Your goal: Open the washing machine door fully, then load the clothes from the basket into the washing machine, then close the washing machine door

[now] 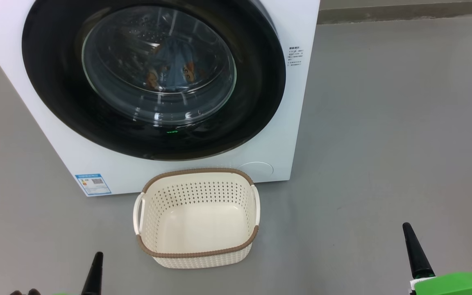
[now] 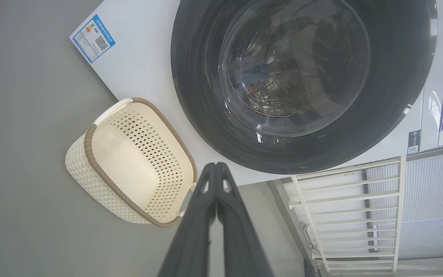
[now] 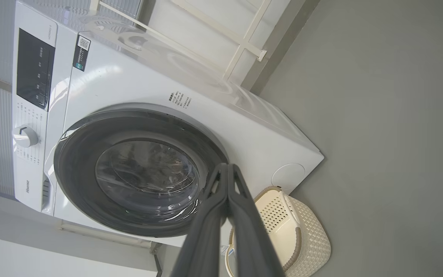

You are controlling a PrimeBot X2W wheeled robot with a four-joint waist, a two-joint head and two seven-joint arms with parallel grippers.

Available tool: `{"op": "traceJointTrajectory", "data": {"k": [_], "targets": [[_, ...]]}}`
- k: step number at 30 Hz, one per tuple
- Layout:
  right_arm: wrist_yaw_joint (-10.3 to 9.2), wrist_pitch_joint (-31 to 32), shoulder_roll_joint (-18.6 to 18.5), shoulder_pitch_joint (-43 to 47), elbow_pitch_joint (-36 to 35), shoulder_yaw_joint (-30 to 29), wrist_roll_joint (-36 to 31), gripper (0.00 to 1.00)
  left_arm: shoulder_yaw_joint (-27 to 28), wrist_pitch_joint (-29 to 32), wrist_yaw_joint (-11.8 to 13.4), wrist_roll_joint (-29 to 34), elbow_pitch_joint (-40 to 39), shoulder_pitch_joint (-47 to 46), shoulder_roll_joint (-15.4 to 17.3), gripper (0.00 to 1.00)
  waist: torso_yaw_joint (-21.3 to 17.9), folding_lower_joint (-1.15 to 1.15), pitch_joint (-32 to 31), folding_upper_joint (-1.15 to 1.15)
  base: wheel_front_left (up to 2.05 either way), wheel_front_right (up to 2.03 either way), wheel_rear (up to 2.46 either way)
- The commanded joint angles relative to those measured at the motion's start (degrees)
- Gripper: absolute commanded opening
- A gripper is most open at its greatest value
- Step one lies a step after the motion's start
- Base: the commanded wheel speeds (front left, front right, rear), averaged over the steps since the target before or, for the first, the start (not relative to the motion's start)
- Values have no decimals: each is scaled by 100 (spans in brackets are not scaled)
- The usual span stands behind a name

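Observation:
The white washing machine (image 1: 285, 123) (image 3: 137, 88) stands ahead with its round black-rimmed door (image 1: 154, 76) (image 2: 302, 84) (image 3: 137, 173) flat against the front. Behind the glass, light blue clothes (image 1: 174, 65) (image 2: 252, 80) with orange-brown prints lie in the steel drum. On the floor before the machine sits the cream basket (image 1: 197, 219) (image 2: 129, 161) (image 3: 294, 231), with nothing in it. My left gripper (image 1: 95, 266) (image 2: 216, 166) is low at the left, shut and holding nothing. My right gripper (image 1: 414, 250) (image 3: 226, 167) is low at the right, shut too, with nothing in it.
Grey floor (image 1: 404, 123) spreads wide to the right of the machine. A blue label sticker (image 1: 93, 184) marks the machine's lower left corner. A white railing (image 2: 348, 207) and a wall stand beside the machine. The control panel and dial (image 3: 24, 135) sit on its top front.

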Motion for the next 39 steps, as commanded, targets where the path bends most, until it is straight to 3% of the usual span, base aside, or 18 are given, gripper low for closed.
{"op": "traceJointTrajectory", "data": {"k": [1, 39], "targets": [[-21, 41, -79, -254, -115, 95, 143, 0, 155, 40, -39, -106, -131, -286, 117, 0, 1, -1, 1, 0, 0, 0, 0], [-33, 708, -100, -695, 208, 75, 2840, 0, 452, 688, -90, -2293, -138, -654, 171, 0, 68, -1, 48, 0, 0, 0, 0]]}}
